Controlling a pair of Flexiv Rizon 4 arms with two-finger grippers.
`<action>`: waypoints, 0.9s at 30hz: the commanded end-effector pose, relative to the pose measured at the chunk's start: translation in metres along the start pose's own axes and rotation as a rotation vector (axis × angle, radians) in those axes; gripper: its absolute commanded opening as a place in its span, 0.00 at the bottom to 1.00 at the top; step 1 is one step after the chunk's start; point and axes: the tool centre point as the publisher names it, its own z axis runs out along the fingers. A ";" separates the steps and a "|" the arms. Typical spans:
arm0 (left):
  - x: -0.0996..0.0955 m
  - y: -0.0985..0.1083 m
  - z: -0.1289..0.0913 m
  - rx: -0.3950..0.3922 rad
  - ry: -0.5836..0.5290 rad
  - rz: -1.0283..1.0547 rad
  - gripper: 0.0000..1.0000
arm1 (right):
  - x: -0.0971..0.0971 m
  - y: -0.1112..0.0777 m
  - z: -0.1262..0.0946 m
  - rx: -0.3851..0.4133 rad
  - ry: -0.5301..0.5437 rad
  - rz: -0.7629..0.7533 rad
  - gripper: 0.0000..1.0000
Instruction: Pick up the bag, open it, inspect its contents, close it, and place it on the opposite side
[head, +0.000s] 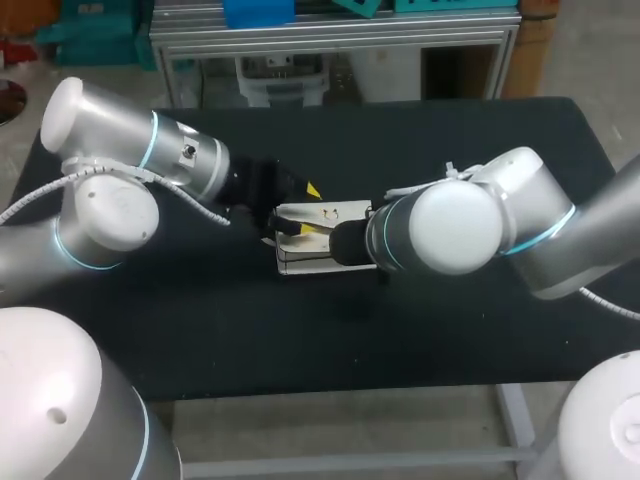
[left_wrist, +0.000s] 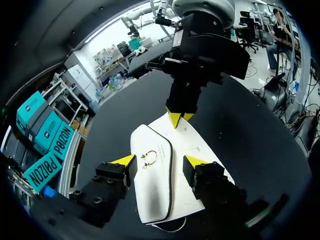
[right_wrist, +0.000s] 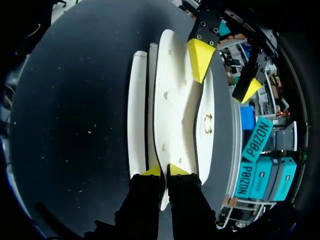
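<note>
Right wrist view: your right tool (right_wrist: 165, 171) pinches one edge of the bag (right_wrist: 175, 110), likely steadying it on the tabletop (right_wrist: 75, 100) while your left tool (left_wrist: 159, 160) straddles the flap (left_wrist: 152, 190), fingers spread.

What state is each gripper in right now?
Left gripper: jaws open, straddling the white flap handbag with gold clasp, not clamping it.
Right gripper: jaws shut on that handbag's edge.

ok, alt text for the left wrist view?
A white bag lies flat on the black table, between the open fingers of the left gripper. Ahead, the right gripper pinches the bag's far edge.
</note>
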 end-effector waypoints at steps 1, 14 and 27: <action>-0.005 0.001 -0.014 0.030 0.025 -0.032 0.89 | 0.000 0.002 0.001 -0.001 -0.003 -0.003 0.00; -0.011 0.003 -0.029 0.014 0.019 -0.154 1.00 | -0.005 0.005 -0.027 -0.077 0.008 -0.014 1.00; -0.017 -0.002 -0.054 0.024 0.031 -0.336 1.00 | -0.035 -0.001 -0.063 -0.136 0.047 0.120 1.00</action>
